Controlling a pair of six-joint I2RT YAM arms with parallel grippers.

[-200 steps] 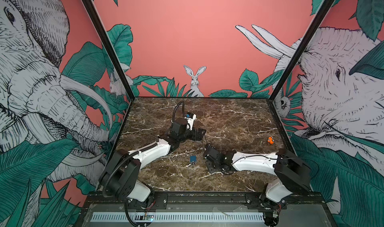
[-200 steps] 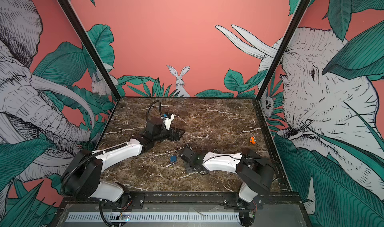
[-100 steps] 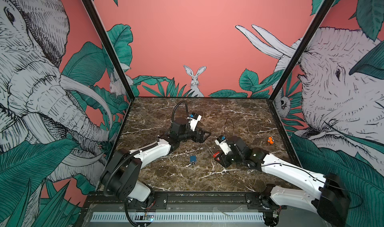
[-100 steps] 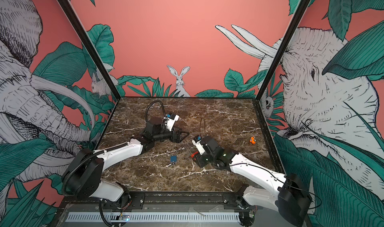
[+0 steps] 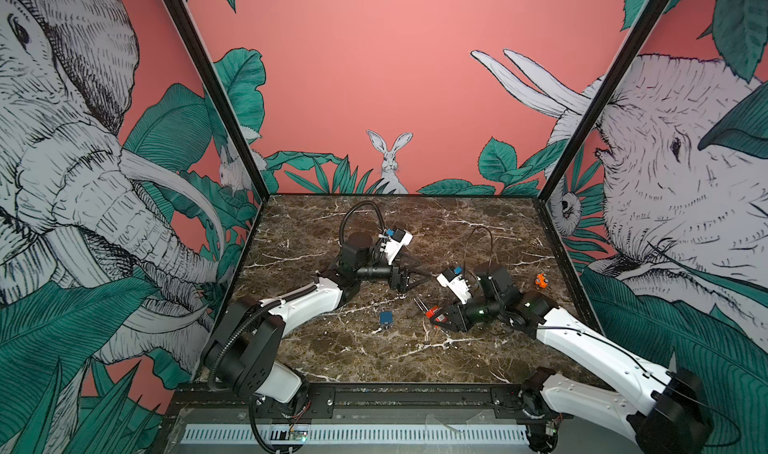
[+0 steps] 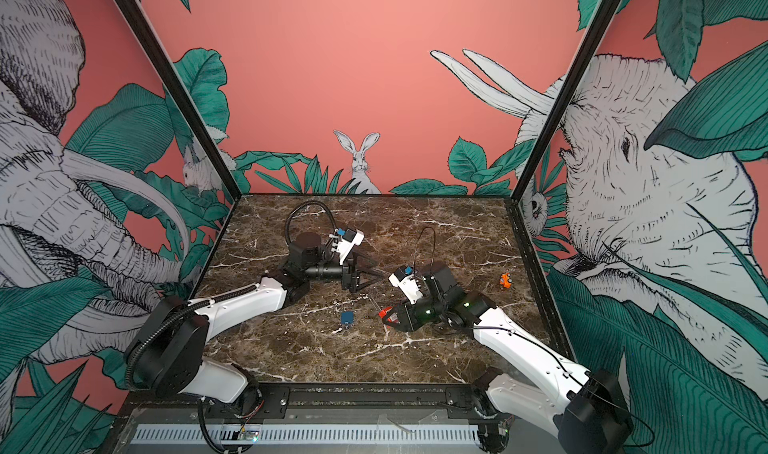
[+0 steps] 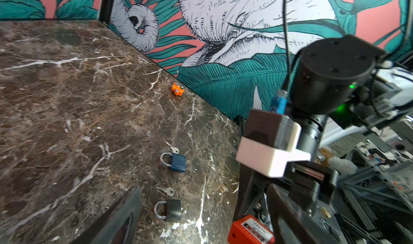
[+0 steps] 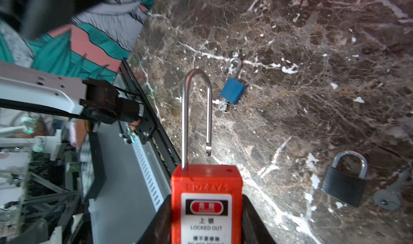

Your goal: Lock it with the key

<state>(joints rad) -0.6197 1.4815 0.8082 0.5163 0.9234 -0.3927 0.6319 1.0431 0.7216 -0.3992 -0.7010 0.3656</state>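
Your right claw (image 5: 436, 315) is clenched on the body of the red lock (image 8: 206, 187), one finger on each side of it, just right of centre in both top views (image 6: 386, 314). The lock's long shackle (image 8: 184, 120) stands open: one leg sits in the body and the other ends free just above it. In both top views the shackle points toward the upper left of the frame. Your left claw (image 5: 415, 275) is released, jaws spread wide with nothing between them. It sits near the middle of the tabletop (image 5: 332, 348), up and left of the red lock and apart from it. The blue lock (image 5: 385, 318) lies flat on the tabletop, left of the red lock and below the left claw in both top views, with its shackle closed. A silver key (image 7: 172, 147) sits in its keyhole. The black lock (image 8: 344, 184) also lies flat with its shackle closed, and a grey key (image 8: 388, 198) lies just beside it. You cannot see this pair in the top views. A small orange piece (image 5: 540, 280) sits near the right edge of the tabletop, well apart from all four locks.
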